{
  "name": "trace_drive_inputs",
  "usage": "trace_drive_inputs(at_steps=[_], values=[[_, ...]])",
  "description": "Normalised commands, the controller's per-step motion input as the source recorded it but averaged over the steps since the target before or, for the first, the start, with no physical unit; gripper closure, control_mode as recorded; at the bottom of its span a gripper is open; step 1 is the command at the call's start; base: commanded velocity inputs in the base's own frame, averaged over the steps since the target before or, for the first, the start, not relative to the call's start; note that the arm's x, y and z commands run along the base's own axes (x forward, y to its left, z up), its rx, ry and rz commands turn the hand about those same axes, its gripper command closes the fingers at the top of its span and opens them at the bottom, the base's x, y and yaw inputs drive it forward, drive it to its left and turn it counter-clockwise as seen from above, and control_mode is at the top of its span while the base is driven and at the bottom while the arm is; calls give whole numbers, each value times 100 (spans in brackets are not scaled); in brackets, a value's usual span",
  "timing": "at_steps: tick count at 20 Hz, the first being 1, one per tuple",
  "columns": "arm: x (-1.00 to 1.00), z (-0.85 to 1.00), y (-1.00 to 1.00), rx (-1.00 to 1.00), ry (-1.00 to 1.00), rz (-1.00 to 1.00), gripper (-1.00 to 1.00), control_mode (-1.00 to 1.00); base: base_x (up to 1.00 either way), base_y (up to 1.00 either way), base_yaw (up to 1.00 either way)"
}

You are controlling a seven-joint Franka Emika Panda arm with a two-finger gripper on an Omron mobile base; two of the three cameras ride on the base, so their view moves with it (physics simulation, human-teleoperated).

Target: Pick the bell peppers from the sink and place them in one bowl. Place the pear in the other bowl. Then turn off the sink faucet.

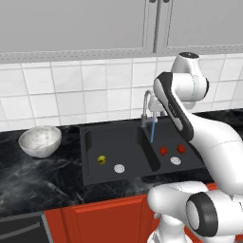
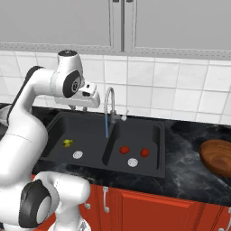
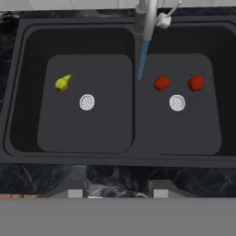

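Observation:
Two red bell peppers (image 3: 162, 83) (image 3: 196, 83) lie in the right basin of the black sink (image 3: 14, 92), just behind its silver drain. They also show as red lumps (image 1: 163, 151) (image 1: 181, 149) (image 2: 124, 149) (image 2: 145, 152). The yellow-green pear (image 3: 63, 83) (image 1: 101, 159) (image 2: 67, 143) rests in the left basin. From the faucet (image 1: 147, 102) (image 2: 109, 101) (image 3: 147, 18) a blue stream runs down onto the divider. My gripper (image 3: 118, 193) (image 2: 90, 101) hangs high over the sink's front middle, open, with nothing between its fingers.
A white speckled bowl (image 1: 40, 140) stands on the dark marble counter left of the sink. A brown wooden bowl (image 2: 219, 158) sits on the counter to the right. White tiled wall and grey cabinets rise behind. Red cupboard fronts lie below the counter edge.

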Motion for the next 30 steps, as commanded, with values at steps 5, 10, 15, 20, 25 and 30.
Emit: trace_drive_inputs(at_steps=[5, 10, 15, 20, 25, 30], values=[[0, -17, -7, 0, 0, 0, -100, -100, 0, 0, 0], [0, -33, -28, 0, 0, 0, -100, -100, 0, 0, 0], [0, -27, -31, 0, 0, 0, -100, -100, 0, 0, 0], [0, -20, -28, 0, 0, 0, -100, -100, 0, 0, 0], [0, -16, -34, 1, 0, 0, -100, -100, 0, 0, 0], [0, -12, -35, 1, 0, 0, -100, -100, 0, 0, 0]])
